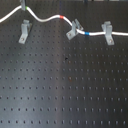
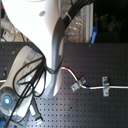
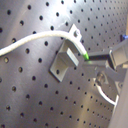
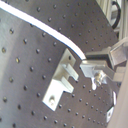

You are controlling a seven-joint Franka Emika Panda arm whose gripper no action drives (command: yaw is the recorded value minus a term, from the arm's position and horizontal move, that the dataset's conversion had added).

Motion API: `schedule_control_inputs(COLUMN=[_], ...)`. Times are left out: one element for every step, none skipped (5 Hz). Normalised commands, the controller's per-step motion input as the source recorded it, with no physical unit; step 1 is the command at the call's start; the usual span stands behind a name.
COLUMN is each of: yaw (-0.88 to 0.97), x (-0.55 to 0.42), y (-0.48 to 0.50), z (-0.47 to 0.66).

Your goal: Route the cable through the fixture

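Running white cable [image 3: 35,39] clamped in gripper [image 3: 89,58], just beside fixture [image 3: 65,59]. Cord's long axis crosses directly above the fixture's slot; drop into slot judged pending

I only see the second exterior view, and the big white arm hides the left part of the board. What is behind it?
Observer: A slim grey clip, the fixture, stands at the first exterior view's left.
Operator: Is the white cord in it?
Observer: Not yet. In the second wrist view the cable passes above its slot.
Operator: What holds the cord up there?
Observer: The gripper appears to pinch it just beside the fixture, as the first wrist view shows.
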Motion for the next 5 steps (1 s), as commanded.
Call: schedule_control_inputs(yaw=[0.47, 0.47, 0.34, 0.15, 0.0], x=[-0.105, -0.073, -0.133, -0.193, -0.189], y=[0.192, 0.191, 0.086, 0.037, -0.034], z=[0.23, 0.22, 0.18, 0.14, 0.15])
